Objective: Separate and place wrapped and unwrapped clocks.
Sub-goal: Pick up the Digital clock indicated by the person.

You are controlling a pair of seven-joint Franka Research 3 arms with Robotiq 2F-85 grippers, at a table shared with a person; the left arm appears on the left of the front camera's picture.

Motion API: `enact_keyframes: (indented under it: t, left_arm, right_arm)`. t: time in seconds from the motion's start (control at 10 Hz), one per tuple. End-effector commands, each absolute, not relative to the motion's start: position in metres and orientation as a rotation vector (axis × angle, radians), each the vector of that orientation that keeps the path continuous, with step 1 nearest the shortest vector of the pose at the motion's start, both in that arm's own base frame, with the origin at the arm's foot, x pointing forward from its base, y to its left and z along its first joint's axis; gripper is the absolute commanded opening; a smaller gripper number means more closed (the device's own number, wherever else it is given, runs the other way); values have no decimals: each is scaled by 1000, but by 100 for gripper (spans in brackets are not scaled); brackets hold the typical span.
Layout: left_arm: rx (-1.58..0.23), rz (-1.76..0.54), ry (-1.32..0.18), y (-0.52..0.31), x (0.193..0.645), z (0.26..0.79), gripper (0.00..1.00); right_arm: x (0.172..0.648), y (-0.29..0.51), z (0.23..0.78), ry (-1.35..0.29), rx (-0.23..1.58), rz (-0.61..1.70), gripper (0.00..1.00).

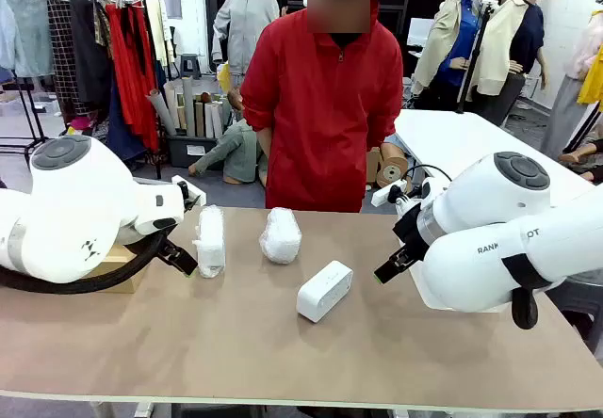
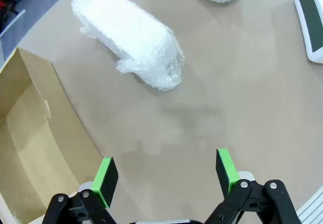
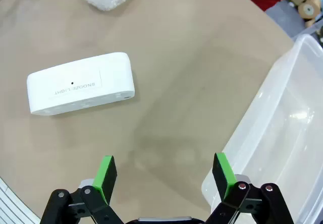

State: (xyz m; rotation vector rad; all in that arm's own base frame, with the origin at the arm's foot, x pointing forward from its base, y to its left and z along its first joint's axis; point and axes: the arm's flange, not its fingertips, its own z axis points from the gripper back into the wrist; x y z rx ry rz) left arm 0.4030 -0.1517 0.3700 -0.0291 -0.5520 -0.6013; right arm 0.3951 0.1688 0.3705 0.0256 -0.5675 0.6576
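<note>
On the near part of the brown table point(image 1: 236, 352) the bare clock point(image 1: 324, 291) stands alone on its base. A little farther back lie the left wrapped clock point(image 1: 209, 240) and the other wrapped clock point(image 1: 280, 235), close together but not touching, in front of the person point(image 1: 325, 107) in red at the far edge. None of the three is in the cardboard box point(image 2: 30, 133) by the left arm or in the clear plastic tub point(image 3: 282, 133) by the right arm. Both containers look empty as far as they show, so the sorting seems not yet begun and all three clocks are left to place. The left pincer point(image 2: 165, 172) is spread wide and holds nothing. It hovers over bare table beside the box wall, with the left wrapped clock just ahead of its fingers and untouched. The right pincer point(image 3: 160, 172) is likewise spread wide and empty, with one finger near the tub's rim and the bare clock ahead of it, apart.
</note>
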Motion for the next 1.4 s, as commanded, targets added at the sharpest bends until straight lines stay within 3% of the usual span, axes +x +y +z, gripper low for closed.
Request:
enact_keyframes:
  t: [0.0,1.3]
  left_arm:
    - [-29,-601,-552,-152,403,370,100]
    - [-29,-601,-552,-152,403,370,100]
  right_arm:
    - [395,169,371,-568,26,658,100]
    - [395,169,371,-568,26,658,100]
